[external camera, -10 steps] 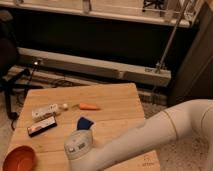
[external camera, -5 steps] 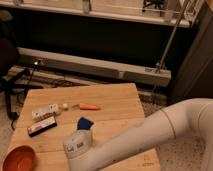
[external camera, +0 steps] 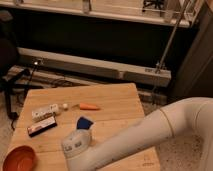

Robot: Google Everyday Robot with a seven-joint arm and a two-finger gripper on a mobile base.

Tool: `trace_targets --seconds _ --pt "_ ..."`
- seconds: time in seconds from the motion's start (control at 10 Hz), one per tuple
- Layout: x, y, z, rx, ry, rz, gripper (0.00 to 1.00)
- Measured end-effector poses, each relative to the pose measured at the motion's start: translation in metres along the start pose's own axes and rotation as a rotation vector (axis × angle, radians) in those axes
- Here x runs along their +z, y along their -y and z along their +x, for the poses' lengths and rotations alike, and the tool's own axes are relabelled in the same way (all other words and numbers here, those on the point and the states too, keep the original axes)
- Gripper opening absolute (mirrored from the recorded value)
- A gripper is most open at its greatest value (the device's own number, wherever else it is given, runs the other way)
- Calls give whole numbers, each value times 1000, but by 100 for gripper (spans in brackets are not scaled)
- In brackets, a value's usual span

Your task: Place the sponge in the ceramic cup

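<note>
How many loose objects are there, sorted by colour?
White: 1, white bottle
Orange: 2, orange carrot, round orange-red ceramic cup
Blue: 1, squarish dark blue sponge
Dark: 1, dark bar-shaped box
Total: 5
The gripper is in view, beside the blue sponge.

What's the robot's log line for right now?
gripper: at sponge, near side | sponge: on table | ceramic cup: empty, table corner

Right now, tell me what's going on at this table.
The robot's arm reaches across the wooden table, its gripper low at the front, right beside the blue sponge. The sponge lies on the table. The orange ceramic cup sits at the near-left corner, without the sponge. A carrot, a white bottle and a dark box lie farther back.
</note>
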Motion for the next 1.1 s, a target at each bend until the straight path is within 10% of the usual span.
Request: trace_targets --seconds 1.1 --pt "-12 5 7 -3 -1 16 80"
